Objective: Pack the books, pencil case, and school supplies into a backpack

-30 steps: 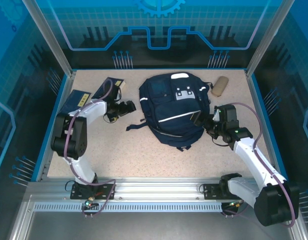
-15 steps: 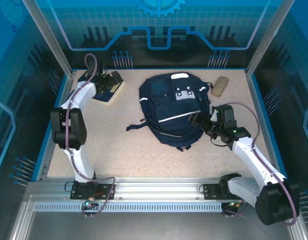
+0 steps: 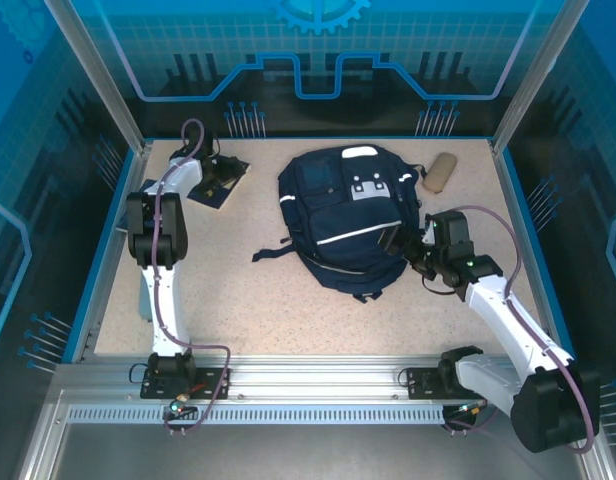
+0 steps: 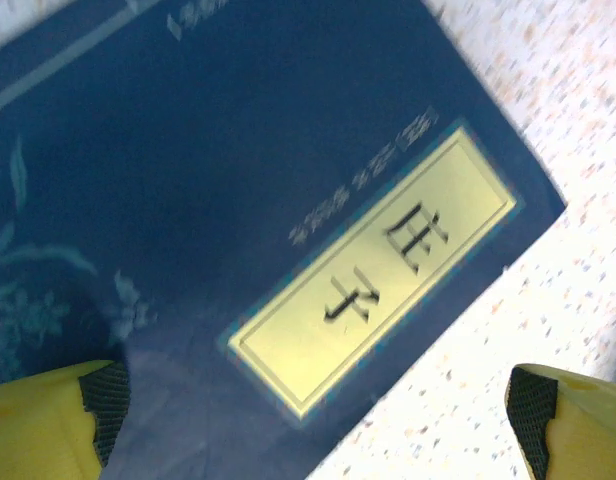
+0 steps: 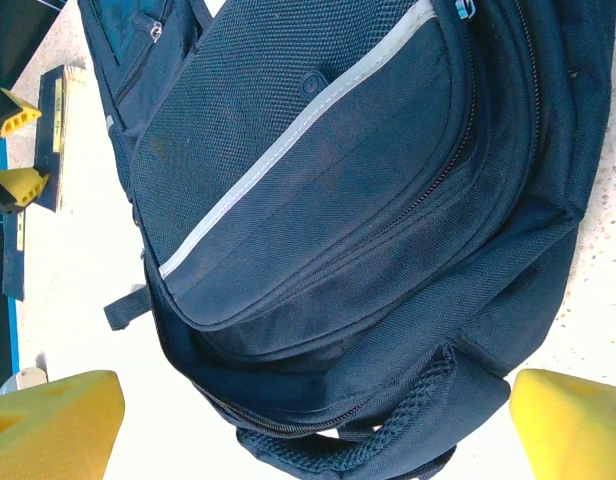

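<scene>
Now: books, pencil case outside backpack; left fingers, right fingers spread, empty.

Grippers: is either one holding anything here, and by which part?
Nothing is held. The left gripper is open above the labelled corner of a navy book; the right gripper is open, facing the backpack.

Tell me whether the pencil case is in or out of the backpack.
Out. The pencil case lies on the table beside the far right corner of the backpack, fully in the open.
</scene>
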Robot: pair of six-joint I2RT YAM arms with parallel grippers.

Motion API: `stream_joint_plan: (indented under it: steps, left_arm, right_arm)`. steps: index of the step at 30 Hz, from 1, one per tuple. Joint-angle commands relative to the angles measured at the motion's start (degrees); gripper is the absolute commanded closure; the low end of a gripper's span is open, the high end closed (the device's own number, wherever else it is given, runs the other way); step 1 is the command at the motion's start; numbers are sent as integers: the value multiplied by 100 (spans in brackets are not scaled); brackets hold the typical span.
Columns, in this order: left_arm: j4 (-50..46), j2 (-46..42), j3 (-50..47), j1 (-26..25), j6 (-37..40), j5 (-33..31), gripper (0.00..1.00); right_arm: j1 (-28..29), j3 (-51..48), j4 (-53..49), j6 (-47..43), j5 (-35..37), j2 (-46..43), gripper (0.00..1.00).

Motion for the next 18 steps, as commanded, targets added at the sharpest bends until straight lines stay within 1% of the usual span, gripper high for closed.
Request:
stream_joint_plan:
  steps: [1,5,11,14,18]
  left_arm:
    - [-522,-71,-91,45,71,721,1]
    - [-446,-485,-827,45,64,1001,1]
    - [67,-1125,-2149,-16,-186,1309,2]
    - [279,-1493,-2761,-164,-299,1335,2]
    - [457,-2099,-3555,-518,-459,1192,2]
  right_arm:
    - [70,72,-139,28,97,-151,0]
    - [70,78,-104,87,57,-184,0]
    - [77,60,-24,135,48,-179,0]
    - [81,12,-16,179,49,-196,0]
    - [95,-72,11,231,43,-262,0]
